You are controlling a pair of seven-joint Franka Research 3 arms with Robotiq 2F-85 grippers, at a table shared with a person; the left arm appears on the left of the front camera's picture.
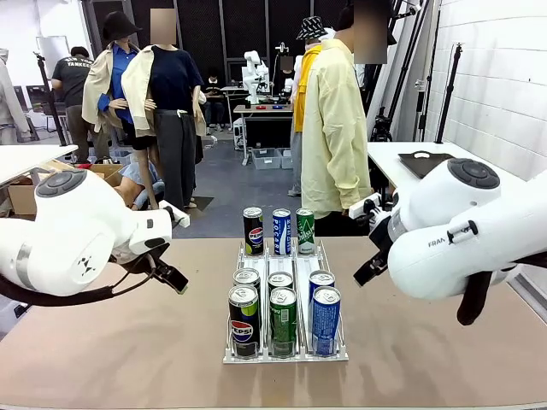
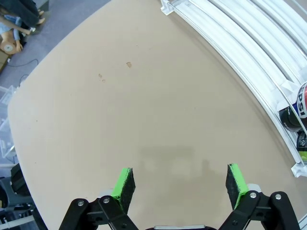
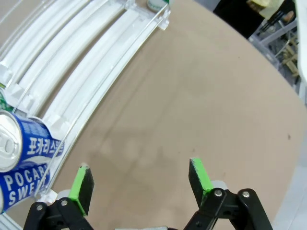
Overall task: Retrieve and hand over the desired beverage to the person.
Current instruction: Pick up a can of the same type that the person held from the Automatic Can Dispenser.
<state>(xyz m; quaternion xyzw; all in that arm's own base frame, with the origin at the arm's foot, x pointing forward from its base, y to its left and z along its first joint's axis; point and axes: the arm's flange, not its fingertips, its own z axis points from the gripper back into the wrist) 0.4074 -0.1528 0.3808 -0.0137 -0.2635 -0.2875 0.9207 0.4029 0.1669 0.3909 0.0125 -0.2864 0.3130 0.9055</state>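
Tan tabletop [image 1: 111,342] with clear plastic can rack [image 1: 286,358]; both pincers spread wide, pinching nothing.

Three white lanes in the rack, nine drink cans in all: near row of black Pepsi can [image 1: 244,320], green can [image 1: 283,320] and blue Pocari Sweat can [image 1: 326,319], a second row just behind it, a far row of three set apart at the lane ends. Person in a long pale-yellow button-up shirt [image 1: 333,128] standing at the far side of the tabletop, beyond the far row. White left arm [image 1: 68,235] left of the rack, white right arm [image 1: 461,231] right of it, neither touching a can. Over bare tabletop, left pincer [image 2: 180,181] with green pads well apart, rack at the upper right of its wrist view. Also over bare tabletop, right pincer [image 3: 140,177], pads equally apart, beside the rack end with the blue can.
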